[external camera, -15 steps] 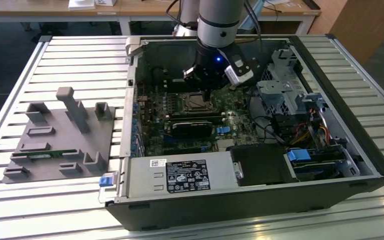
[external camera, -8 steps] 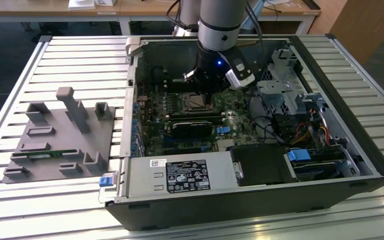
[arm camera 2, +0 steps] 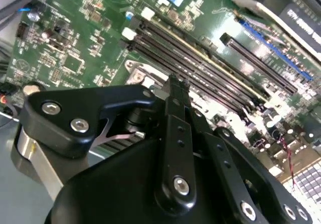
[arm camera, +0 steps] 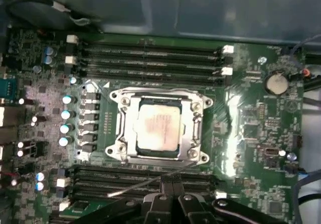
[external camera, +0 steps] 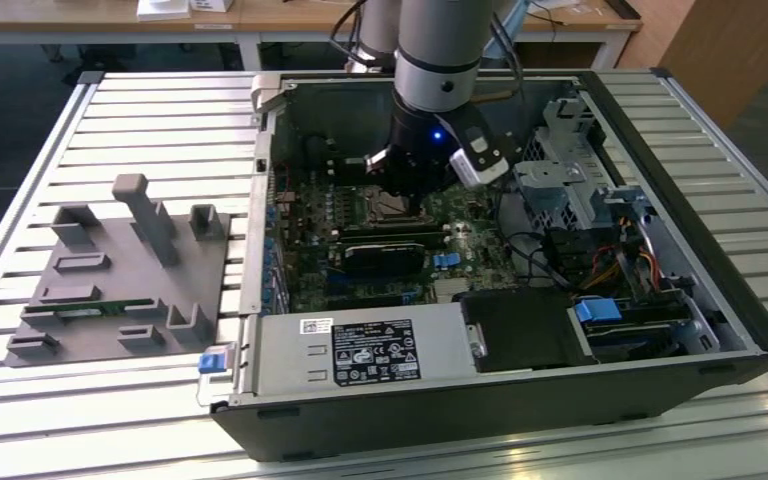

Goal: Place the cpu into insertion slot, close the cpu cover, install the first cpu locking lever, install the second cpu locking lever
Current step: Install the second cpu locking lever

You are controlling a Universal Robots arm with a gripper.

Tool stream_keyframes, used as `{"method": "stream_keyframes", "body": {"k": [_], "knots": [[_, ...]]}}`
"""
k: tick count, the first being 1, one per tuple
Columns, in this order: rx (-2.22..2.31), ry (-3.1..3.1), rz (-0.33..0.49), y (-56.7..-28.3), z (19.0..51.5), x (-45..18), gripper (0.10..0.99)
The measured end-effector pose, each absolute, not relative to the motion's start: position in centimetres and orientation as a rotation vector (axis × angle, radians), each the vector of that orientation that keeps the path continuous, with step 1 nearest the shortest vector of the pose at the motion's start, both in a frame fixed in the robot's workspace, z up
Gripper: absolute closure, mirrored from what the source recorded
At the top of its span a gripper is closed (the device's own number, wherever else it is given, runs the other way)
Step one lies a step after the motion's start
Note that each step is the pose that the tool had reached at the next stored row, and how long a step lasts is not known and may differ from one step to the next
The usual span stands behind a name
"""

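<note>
The cpu (arm camera: 158, 127) lies flat in the insertion slot (external camera: 386, 208) on the green motherboard (arm camera: 251, 133), its dull silver top showing through the window of the cpu cover (arm camera: 159, 94). The cover is folded down over it. A thin silver locking lever (arm camera: 145, 184) slants across the memory slots beside the socket, close to my fingertips. My gripper (arm camera: 173, 196) hangs just above the board at the socket's edge, with its black fingers (arm camera 2: 176, 101) pressed together and nothing seen between them. In the exterior view the gripper (external camera: 407, 196) reaches down into the open computer case.
Long black memory slots (arm camera: 150, 58) flank the socket on both sides. A black-labelled power supply box (external camera: 357, 352) fills the case's near side, and a drive cage (external camera: 564, 175) with cables stands at the exterior view's right. A grey fixture (external camera: 117, 275) sits on the slatted table.
</note>
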State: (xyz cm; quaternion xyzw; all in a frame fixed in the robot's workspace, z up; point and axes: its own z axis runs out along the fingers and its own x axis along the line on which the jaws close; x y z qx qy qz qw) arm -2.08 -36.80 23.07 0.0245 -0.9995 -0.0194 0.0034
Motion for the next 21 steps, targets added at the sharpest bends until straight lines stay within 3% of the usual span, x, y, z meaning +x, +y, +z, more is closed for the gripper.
{"method": "stream_keyframes", "body": {"k": [21], "knots": [[0.078,-3.133,-0.073,-36.9,21.5,-4.8,0.980]]}}
